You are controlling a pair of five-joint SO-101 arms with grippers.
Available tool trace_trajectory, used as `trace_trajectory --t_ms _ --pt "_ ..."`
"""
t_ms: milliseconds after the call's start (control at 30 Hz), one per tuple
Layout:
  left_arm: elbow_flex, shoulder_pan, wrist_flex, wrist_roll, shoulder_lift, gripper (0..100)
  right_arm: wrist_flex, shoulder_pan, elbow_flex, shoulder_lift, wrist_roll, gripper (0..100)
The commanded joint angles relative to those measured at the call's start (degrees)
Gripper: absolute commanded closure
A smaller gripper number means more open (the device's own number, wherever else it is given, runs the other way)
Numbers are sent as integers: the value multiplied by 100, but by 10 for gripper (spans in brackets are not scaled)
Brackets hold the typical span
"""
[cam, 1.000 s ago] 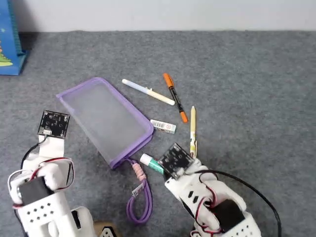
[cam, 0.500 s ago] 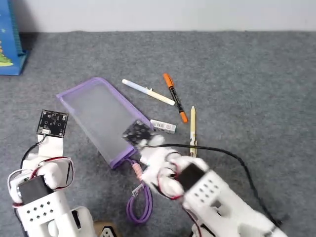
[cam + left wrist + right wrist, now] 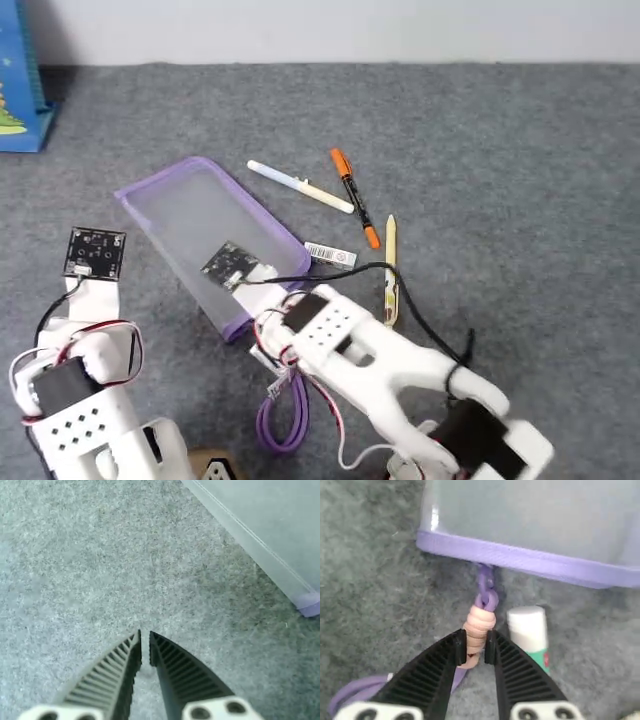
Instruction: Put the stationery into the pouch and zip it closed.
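Note:
The clear pouch [image 3: 205,230] with purple trim lies flat at centre left. Its pink coiled zipper pull [image 3: 479,625] hangs off the purple edge [image 3: 520,562]. My right gripper [image 3: 475,641] is part open around that pull, and the right arm [image 3: 340,340] stretches over the pouch's near corner. A white and green glue stick [image 3: 531,636] lies right beside the pull. A white-yellow pen [image 3: 300,187], an orange marker [image 3: 355,197], a yellow pencil [image 3: 390,265] and a small eraser [image 3: 330,256] lie to the right of the pouch. My left gripper [image 3: 144,636] is shut over bare carpet, near a pouch corner [image 3: 310,607].
A purple strap loop [image 3: 282,410] trails from the zipper pull toward the front edge. A blue box [image 3: 18,80] stands at the far left. The left arm [image 3: 75,385] sits at the front left. Grey carpet [image 3: 520,180] covers the table.
The right arm swung left from beside the glue stick to the pouch's near corner, now covering the pull and glue stick from above. The left wrist shifted slightly left.

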Motion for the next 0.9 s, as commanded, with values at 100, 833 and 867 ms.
trace_trajectory --t_ms 100,833,867 --pt "-4 -18 -132 26 53 970 -84 -101 -721 585 -70 913" --pt "22 -18 -132 26 53 970 136 -31 -976 1042 -35 928" --pt "22 -18 -132 26 53 970 136 -22 -976 1024 -26 941"
